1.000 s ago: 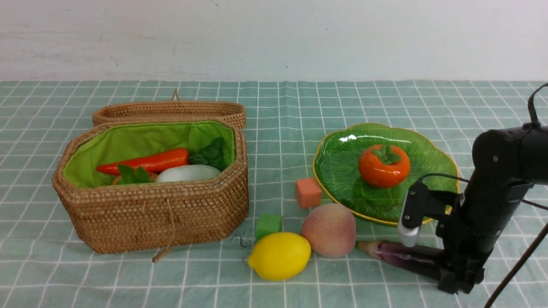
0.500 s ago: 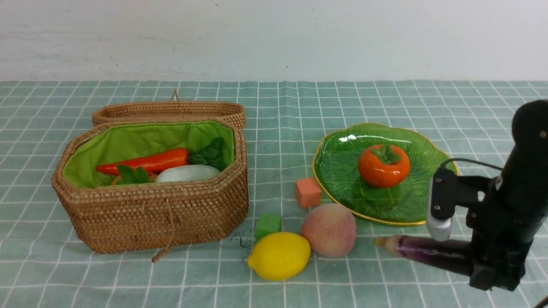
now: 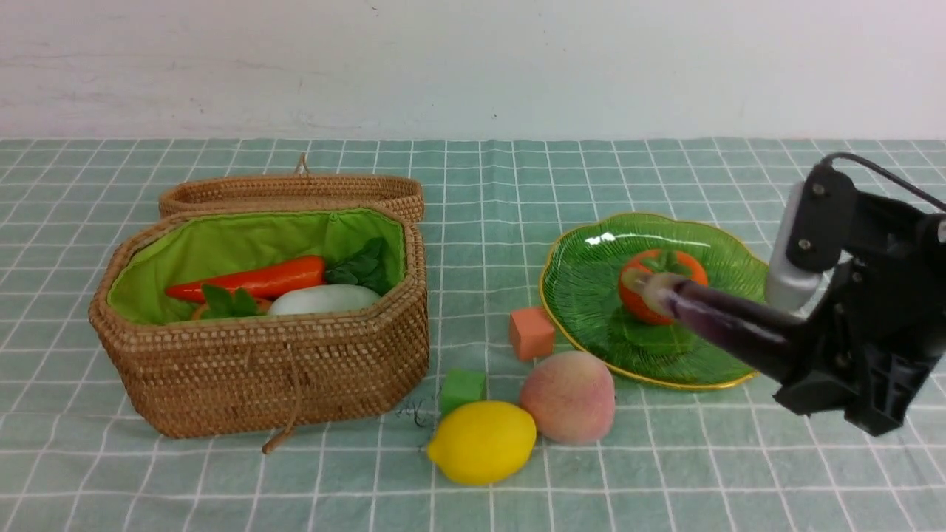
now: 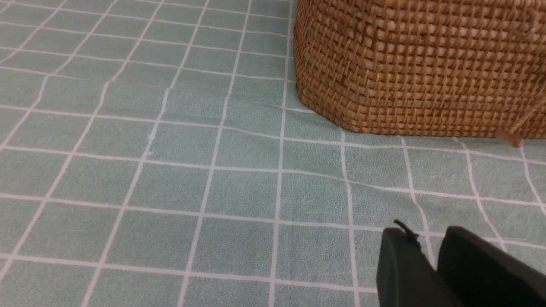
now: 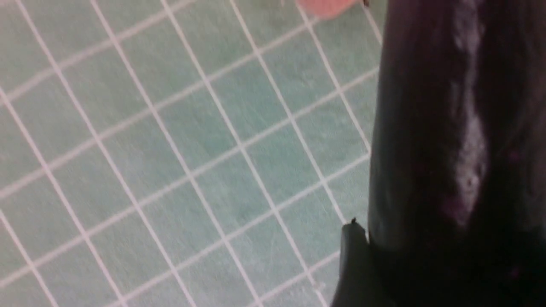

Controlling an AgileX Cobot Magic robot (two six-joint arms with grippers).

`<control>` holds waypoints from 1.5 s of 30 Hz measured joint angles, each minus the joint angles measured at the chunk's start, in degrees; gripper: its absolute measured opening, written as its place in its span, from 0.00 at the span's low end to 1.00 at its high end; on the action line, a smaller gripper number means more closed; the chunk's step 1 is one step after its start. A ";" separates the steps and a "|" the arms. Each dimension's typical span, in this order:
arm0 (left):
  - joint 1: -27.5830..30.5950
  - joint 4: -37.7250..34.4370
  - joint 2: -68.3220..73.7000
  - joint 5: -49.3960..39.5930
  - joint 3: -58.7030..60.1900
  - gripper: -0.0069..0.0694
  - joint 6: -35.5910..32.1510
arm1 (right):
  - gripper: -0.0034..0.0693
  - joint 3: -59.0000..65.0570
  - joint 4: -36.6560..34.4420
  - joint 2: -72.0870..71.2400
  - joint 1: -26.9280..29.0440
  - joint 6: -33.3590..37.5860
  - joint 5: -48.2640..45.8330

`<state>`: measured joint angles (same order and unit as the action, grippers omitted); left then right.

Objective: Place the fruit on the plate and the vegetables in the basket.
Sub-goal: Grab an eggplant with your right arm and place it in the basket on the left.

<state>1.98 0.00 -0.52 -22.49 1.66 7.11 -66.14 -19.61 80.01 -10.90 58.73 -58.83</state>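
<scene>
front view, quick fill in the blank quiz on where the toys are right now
1. The right gripper holds the dark purple ____.
2. The persimmon sits on the green ____.
3. The carrot and the white radish lie inside the ____.
Missing words: eggplant; plate; basket.
</scene>
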 joint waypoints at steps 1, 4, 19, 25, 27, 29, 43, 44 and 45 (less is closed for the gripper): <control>0.00 0.00 0.00 0.00 0.00 0.26 0.00 | 0.59 -1.75 -1.16 1.02 0.00 -0.12 -0.70; 0.00 0.00 0.00 0.00 0.00 0.26 0.00 | 0.59 -5.85 -2.26 3.99 -0.66 -0.17 -1.73; 0.00 0.00 0.00 0.00 0.00 0.27 0.00 | 0.59 -46.61 -13.81 35.03 -16.56 -2.27 6.02; 0.00 0.00 0.00 0.00 0.00 0.28 0.00 | 0.59 -54.62 -17.35 44.38 -21.40 -0.71 15.36; 0.00 0.00 0.00 0.00 0.00 0.28 0.05 | 0.59 -54.69 -17.47 45.67 -22.32 -0.64 16.97; 0.00 0.00 0.00 0.00 0.00 0.28 0.05 | 0.59 -54.69 -17.47 47.99 -23.46 -0.60 18.58; 0.00 0.00 0.00 0.00 0.00 0.30 0.05 | 0.94 -54.74 -18.29 50.07 -25.04 -10.00 20.08; 0.00 0.00 0.00 0.00 0.00 0.30 0.05 | 0.96 -54.74 -18.29 50.01 -25.04 -11.14 19.60; 0.00 0.00 0.00 0.00 0.00 0.30 0.05 | 0.97 -54.74 -18.24 49.84 -24.97 -12.41 18.66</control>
<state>1.98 0.00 -0.52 -22.49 1.66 7.16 -120.88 -37.84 129.85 -35.87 46.32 -40.16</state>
